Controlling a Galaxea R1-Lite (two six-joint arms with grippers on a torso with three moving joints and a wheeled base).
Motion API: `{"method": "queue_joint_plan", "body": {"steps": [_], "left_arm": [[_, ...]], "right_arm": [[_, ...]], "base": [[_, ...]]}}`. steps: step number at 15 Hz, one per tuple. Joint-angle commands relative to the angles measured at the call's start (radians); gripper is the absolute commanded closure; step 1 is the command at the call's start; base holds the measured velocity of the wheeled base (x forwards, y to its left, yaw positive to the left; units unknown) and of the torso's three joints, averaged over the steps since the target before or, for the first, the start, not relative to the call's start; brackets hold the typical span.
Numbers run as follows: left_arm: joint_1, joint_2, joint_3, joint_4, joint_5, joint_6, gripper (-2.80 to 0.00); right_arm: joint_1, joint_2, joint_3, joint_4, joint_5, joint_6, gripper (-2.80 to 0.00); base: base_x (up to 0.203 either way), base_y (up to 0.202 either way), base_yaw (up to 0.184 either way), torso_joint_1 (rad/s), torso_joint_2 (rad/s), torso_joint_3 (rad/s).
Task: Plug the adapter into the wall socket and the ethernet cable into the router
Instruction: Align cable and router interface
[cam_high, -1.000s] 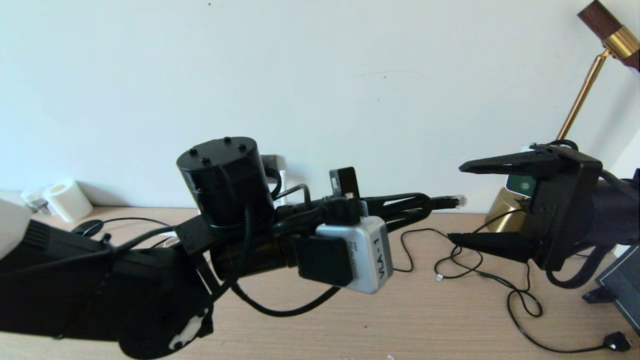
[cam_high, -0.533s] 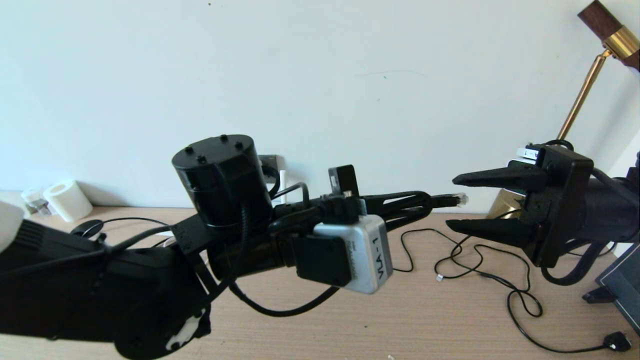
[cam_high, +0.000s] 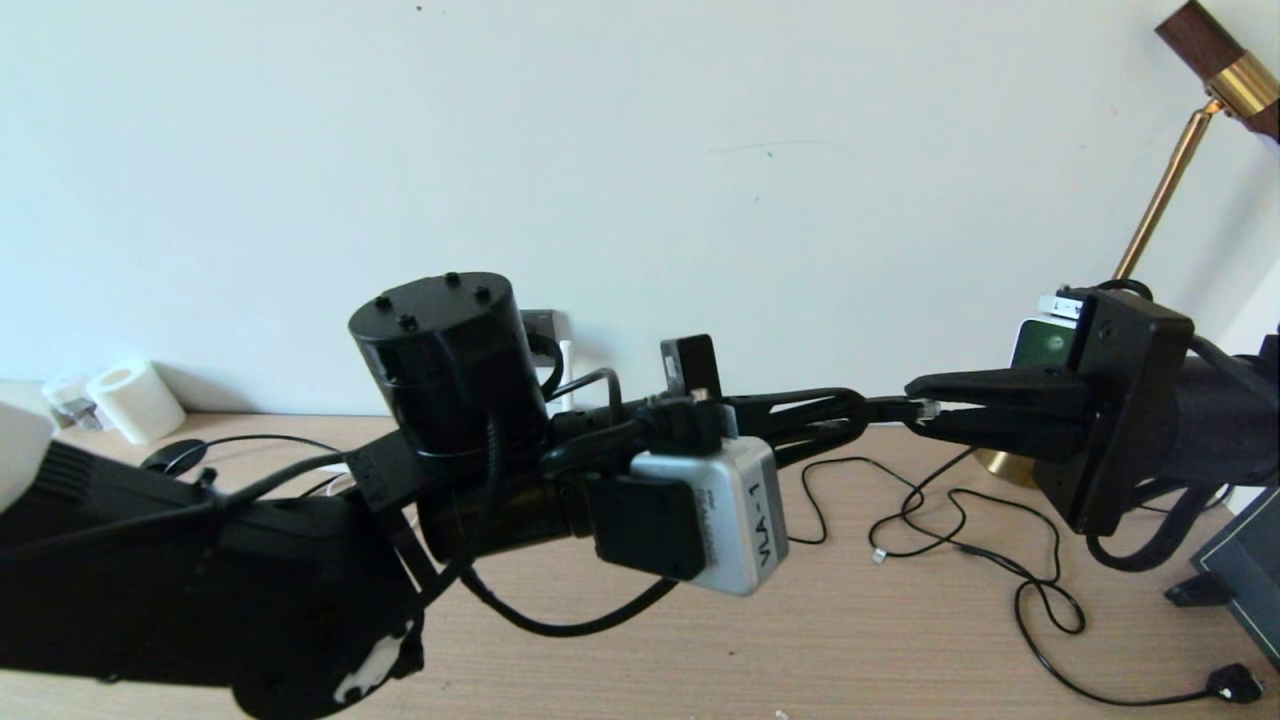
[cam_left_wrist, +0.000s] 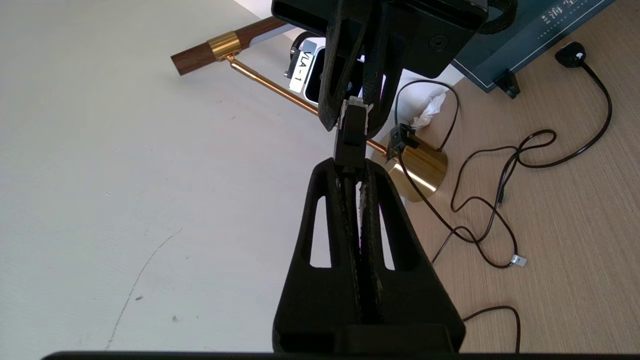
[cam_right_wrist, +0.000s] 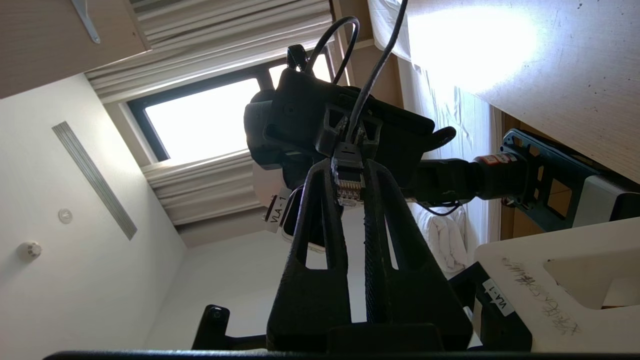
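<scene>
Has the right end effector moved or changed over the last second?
Yes. Judged against the brass lamp base, the right end effector has closed from wide open onto the ethernet cable plug, which the left end effector holds.

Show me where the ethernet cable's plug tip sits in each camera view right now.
Head view: ethernet plug, right of centre, between both grippers' fingertips.
Left wrist view: plug sticks out past the left gripper, pinched by the right gripper.
Right wrist view: plug between the right gripper fingers, contacts facing the camera.
Shared landmark: the plug itself, gripped from both sides.
</scene>
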Motion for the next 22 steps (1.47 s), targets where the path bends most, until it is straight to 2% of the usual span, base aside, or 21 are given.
{"method": "queue_joint_plan", "body": {"steps": [1,2,3,4,8,10,16,22], "left_arm": [[0.0,0.003,0.0,-0.006,0.002,0.006,0.0],[0.001,0.001,0.0,-0.006,0.008,0.006,0.0],[0.0,0.0,0.0,-0.006,0.01,0.006,-0.8],[0.0,0.0,-0.003,-0.004,0.01,0.006,-2.8],[0.0,-0.005,-0.003,-0.006,0.01,0.006,-2.8],[-0.001,-0.003,-0.01,-0.007,0.01,0.007,-2.8],[-0.002,-0.006,-0.015,-0.047,0.002,0.102,-2.8],[-0.026,-0.018,0.008,-0.05,-0.016,0.106,-2.8]], "right_arm": [[0.0,-0.001,0.001,-0.003,0.007,0.008,0.0],[0.002,-0.001,0.002,-0.003,0.007,0.008,0.0],[0.0,-0.001,0.002,-0.003,0.007,0.008,0.0],[0.0,-0.001,0.002,-0.003,0.007,0.008,0.0],[0.0,-0.012,0.007,-0.003,0.007,0.015,0.0],[0.0,-0.018,0.002,-0.003,0.007,0.043,0.0],[0.002,-0.012,-0.005,-0.001,0.026,0.068,0.0],[0.002,-0.007,-0.004,-0.003,0.029,0.067,0.0]], "base": [[0.0,0.0,0.0,0.0,0.0,0.0],[0.0,0.0,0.0,0.0,0.0,0.0],[0.0,0.0,0.0,0.0,0.0,0.0],[0.0,0.0,0.0,0.0,0.0,0.0],[0.0,0.0,0.0,0.0,0.0,0.0],[0.0,0.0,0.0,0.0,0.0,0.0],[0.0,0.0,0.0,0.0,0.0,0.0],[0.0,0.0,0.0,0.0,0.0,0.0]]}}
